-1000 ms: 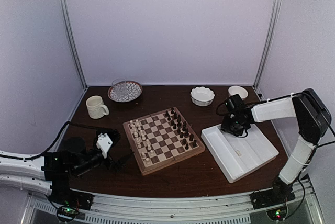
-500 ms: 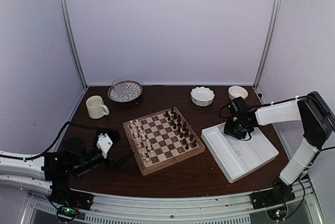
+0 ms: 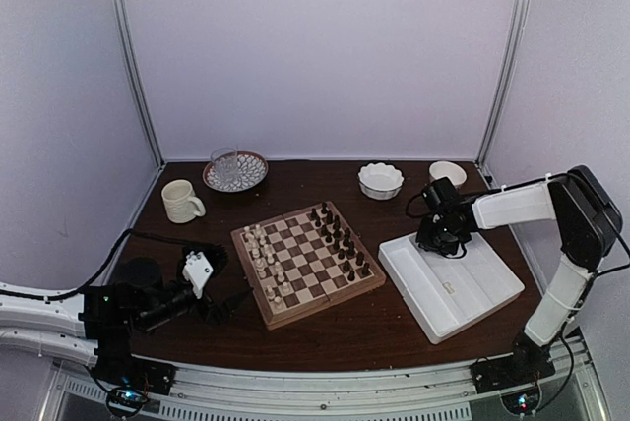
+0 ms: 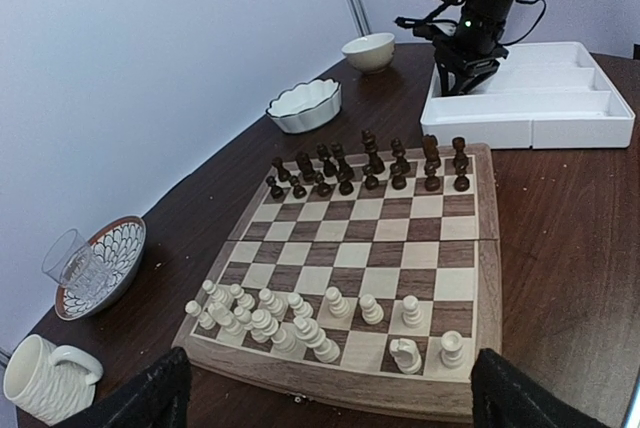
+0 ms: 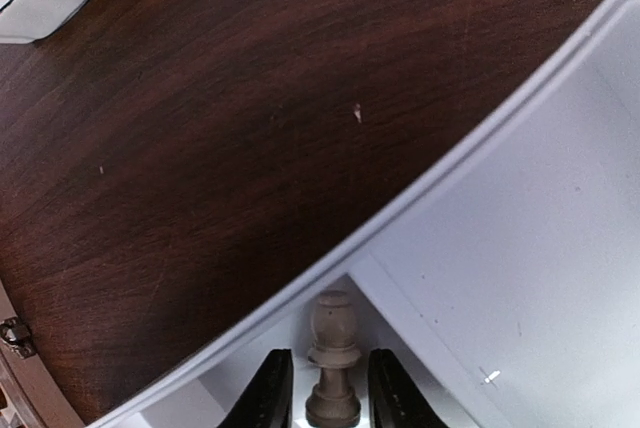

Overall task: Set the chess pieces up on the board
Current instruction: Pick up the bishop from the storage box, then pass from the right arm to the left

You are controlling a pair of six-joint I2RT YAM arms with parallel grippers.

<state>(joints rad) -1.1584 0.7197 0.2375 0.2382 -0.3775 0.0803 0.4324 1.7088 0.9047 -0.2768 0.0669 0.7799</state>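
The board [image 3: 325,305] lies mid-table. Cream-white chess pieces [image 3: 264,259] crowd its left side and dark pieces [image 3: 340,239] line its right side. In the left wrist view the cream pieces [image 4: 290,318] fill the near two rows, several bunched at the left. My right gripper [image 3: 440,241] reaches into the far left corner of the white tray [image 3: 463,293]. There a pale pawn [image 5: 333,348] lies between its fingers [image 5: 270,388], with narrow gaps on both sides. My left gripper [image 3: 231,305] is wide open and holds nothing, raised beside the board's near left edge.
A cream mug [image 3: 182,201] stands at the back left. A patterned plate [image 3: 234,171] with a glass on it, a fluted white bowl [image 3: 380,180] and a small bowl [image 3: 448,173] stand along the back edge. The tray's compartments [image 4: 560,108] look bare.
The right arm shifted slightly right and then back over the tray's far left corner. The left arm has not moved.
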